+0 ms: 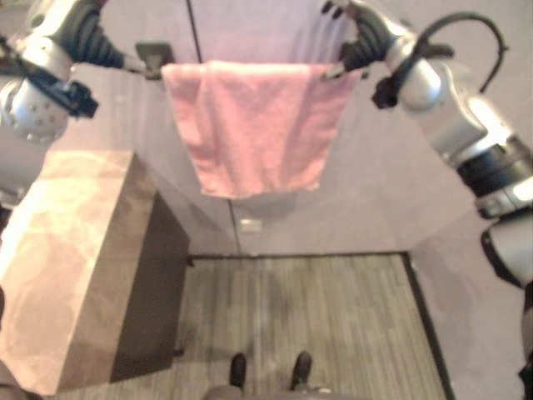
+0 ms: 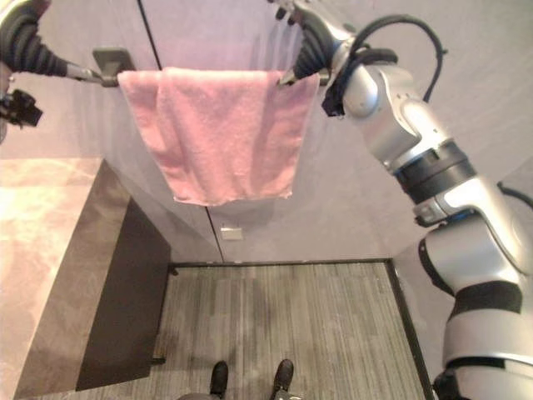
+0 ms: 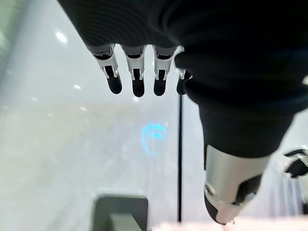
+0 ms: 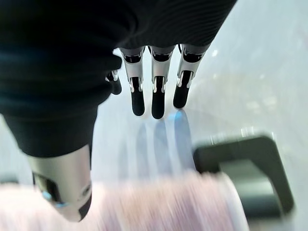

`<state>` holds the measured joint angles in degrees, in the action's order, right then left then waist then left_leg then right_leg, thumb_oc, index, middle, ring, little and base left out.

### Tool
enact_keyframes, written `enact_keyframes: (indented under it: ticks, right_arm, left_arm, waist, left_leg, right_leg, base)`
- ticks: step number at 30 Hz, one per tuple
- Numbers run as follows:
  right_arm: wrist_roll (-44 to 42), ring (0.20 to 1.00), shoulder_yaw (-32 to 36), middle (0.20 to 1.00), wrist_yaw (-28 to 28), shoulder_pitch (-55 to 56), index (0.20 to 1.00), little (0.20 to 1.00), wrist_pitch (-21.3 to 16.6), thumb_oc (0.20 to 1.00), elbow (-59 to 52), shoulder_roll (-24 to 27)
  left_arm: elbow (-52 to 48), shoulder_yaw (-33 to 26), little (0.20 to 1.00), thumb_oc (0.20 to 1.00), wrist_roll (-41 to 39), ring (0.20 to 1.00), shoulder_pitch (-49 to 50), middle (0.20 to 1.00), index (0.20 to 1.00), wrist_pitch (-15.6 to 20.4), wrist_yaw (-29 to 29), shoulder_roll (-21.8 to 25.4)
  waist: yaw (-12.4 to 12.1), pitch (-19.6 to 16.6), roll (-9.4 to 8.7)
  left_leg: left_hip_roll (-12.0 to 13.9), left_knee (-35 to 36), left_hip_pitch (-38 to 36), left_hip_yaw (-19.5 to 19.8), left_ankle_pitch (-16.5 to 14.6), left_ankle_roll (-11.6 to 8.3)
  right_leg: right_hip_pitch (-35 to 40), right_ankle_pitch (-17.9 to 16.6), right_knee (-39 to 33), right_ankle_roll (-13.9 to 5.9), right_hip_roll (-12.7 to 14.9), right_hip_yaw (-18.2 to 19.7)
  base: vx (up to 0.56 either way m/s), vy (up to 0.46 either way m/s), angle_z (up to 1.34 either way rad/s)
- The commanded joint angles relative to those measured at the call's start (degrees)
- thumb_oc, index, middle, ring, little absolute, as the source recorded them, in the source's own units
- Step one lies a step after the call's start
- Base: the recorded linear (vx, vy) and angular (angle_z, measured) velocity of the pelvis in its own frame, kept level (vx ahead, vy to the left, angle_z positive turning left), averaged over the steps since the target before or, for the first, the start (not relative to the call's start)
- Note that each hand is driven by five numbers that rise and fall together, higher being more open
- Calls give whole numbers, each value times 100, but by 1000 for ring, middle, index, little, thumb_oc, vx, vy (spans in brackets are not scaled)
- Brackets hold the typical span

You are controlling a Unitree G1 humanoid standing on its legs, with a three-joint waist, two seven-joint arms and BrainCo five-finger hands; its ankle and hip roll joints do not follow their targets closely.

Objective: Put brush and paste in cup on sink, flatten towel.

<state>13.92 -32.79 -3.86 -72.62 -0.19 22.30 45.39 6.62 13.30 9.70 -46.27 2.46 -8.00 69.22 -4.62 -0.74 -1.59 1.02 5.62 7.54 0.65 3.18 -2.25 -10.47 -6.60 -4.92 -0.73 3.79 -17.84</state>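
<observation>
A pink towel point(image 1: 254, 125) hangs spread over a wall rail, with a fold line near its left side and a slanted lower edge. My left hand point(image 1: 93, 43) is raised at the rail's left end beside the grey bracket point(image 1: 154, 57). Its fingers point(image 3: 137, 72) are straight and open, and the thumb point(image 3: 231, 187) reaches down towards the towel's top edge. At the towel's upper right corner, my right hand point(image 1: 360, 40) is also open, with straight fingers point(image 4: 156, 91) pointing at the wall. The right thumb point(image 4: 62, 185) lies against the towel point(image 4: 159, 207) close to the right bracket point(image 4: 245, 171).
A marble-topped counter point(image 1: 75, 250) with a dark side panel stands at the left against the wall. Grey striped carpet point(image 1: 308, 308) covers the floor below the towel. A small white wall plate point(image 1: 250, 225) sits under the towel.
</observation>
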Motion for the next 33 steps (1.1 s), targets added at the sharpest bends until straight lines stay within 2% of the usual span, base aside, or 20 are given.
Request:
enact_keyframes:
  ticks: [1,2,3,4,6,8,9,11,13,19,22,24,27,30,33]
  right_arm:
    - [136,1000,815,1000,-826,430,1000,1000,-236,1000,-343,404]
    - [145,1000,1251,1000,-1059,836,1000,1000,-254,1000,-619,361]
    - [149,1000,1250,1000,-1055,841,1000,1000,-248,1000,-636,355]
    - [223,1000,1855,1000,-1250,1510,1000,1000,-373,1000,-1065,313]
    - [186,1000,2654,1000,-1359,2458,1000,1000,-472,1000,-1596,202]
    - [210,1000,3271,1000,-1363,3347,1000,1000,-479,1000,-1984,48]
    - [129,1000,3917,1000,-1335,4348,1000,1000,-481,1000,-2228,-346]
    - [143,1000,4265,1000,-1313,5041,1000,1000,-477,1000,-2225,-595]
    - [110,1000,4421,1000,-1255,5333,1000,1000,-478,1000,-2270,-697]
    - [260,1000,4704,1000,-1219,6643,1000,1000,-478,1000,-1941,-1362]
    - [262,1000,4671,1000,-1251,6874,1000,1000,-526,1000,-1795,-1528]
    - [93,1000,4271,1000,-961,7495,1000,1000,-577,1000,-1215,-1844]
    - [17,1000,4108,1000,-840,7622,1000,1000,-595,1000,-853,-1889]
    - [-174,1000,3697,1000,-605,7771,1000,1000,-556,1000,-25,-2003]
    - [-223,1000,3471,1000,-606,7717,1000,1000,-544,1000,510,-2037]
  left_arm:
    - [-193,-1171,1000,1000,-3,1000,819,1000,1000,185,-869,-159]
    - [-442,-1788,1000,1000,119,1000,1465,1000,1000,187,-1098,-438]
    - [-472,-1837,1000,1000,122,1000,1517,1000,1000,181,-1091,-442]
    - [-857,-2498,1000,1000,271,1000,2368,1000,1000,248,-1233,-923]
    - [-1193,-3165,1000,1000,361,1000,3304,1000,1000,319,-1259,-1428]
    - [-1433,-3474,1000,1000,221,1000,3947,1000,1000,344,-1255,-2158]
    - [-1582,-3643,1000,1000,-25,1000,4638,1000,1000,389,-1001,-2860]
    - [-1686,-3707,1000,1000,-94,1000,5116,1000,1000,473,-772,-3261]
    - [-1721,-3716,1000,1000,-201,1000,5255,1000,1000,513,-652,-3374]
    - [-1317,-3422,1000,1000,-796,1000,5700,1000,1000,738,-410,-4371]
    - [-1224,-3290,1000,1000,-851,1000,5754,1000,1000,773,-379,-4491]
    - [-467,-2793,1000,1000,-1719,1000,5913,1000,1000,711,34,-4955]
    - [-28,-2600,1000,1000,-1718,1000,5991,1000,1000,666,188,-4991]
    - [973,-2151,1000,1000,-1256,1000,6095,1000,1000,466,337,-5009]
    - [1452,-1977,1000,1000,-956,1000,6060,1000,1000,428,233,-4997]
  waist:
    - [-295,-254,-62]
    - [-282,-272,-44]
    - [-263,-279,-45]
    - [-232,-291,-31]
    - [-159,-292,-11]
    - [-103,-290,10]
    - [-50,-317,30]
    - [-29,-338,43]
    - [-9,-367,45]
    - [86,-381,91]
    - [111,-380,103]
    - [190,-294,164]
    - [215,-295,187]
    - [242,-264,236]
    - [254,-241,253]
  left_leg:
    - [-63,-62,-340,64,-674,228]
    - [-65,-62,-382,82,-682,236]
    - [-78,-62,-355,85,-645,244]
    - [-84,-62,-414,124,-659,263]
    - [-99,-62,-482,182,-673,285]
    - [-107,-62,-511,219,-684,313]
    - [-116,-62,-524,255,-690,344]
    - [-110,-62,-554,269,-718,352]
    - [-125,-62,-517,290,-673,366]
    - [-118,-62,-521,265,-641,368]
    - [-119,-62,-522,248,-630,368]
    - [-106,-62,-564,192,-622,372]
    - [-106,-62,-554,177,-594,375]
    - [-90,-62,-584,108,-576,356]
    - [-91,-62,-580,87,-561,348]
  right_leg:
    - [921,884,-8,-545,117,-260]
    - [984,916,-8,-531,112,-275]
    - [961,893,-8,-527,125,-284]
    - [1068,932,-8,-486,123,-322]
    - [1156,968,17,-446,115,-357]
    - [1167,1031,110,-421,127,-387]
    - [1189,1068,134,-404,126,-406]
    - [1218,1104,152,-397,120,-420]
    - [1201,1066,125,-385,128,-441]
    - [1198,1051,86,-360,115,-404]
    - [1194,1036,65,-360,109,-380]
    - [1187,1048,104,-348,102,-306]
    - [1187,1017,64,-347,97,-284]
    - [1207,1004,10,-367,90,-258]
    - [1200,990,4,-376,92,-240]
  base:
    - [-12,-2,6]
    - [-30,2,5]
    - [-59,15,7]
    - [-67,19,4]
    - [-49,20,11]
    - [-69,33,18]
    - [-80,32,15]
    - [-40,12,6]
    - [-40,10,-5]
    - [-17,1,0]
    - [-25,-13,-5]
    - [-60,-19,-5]
    - [-28,-14,-7]
    - [-20,-13,-10]
    - [-11,-5,-3]
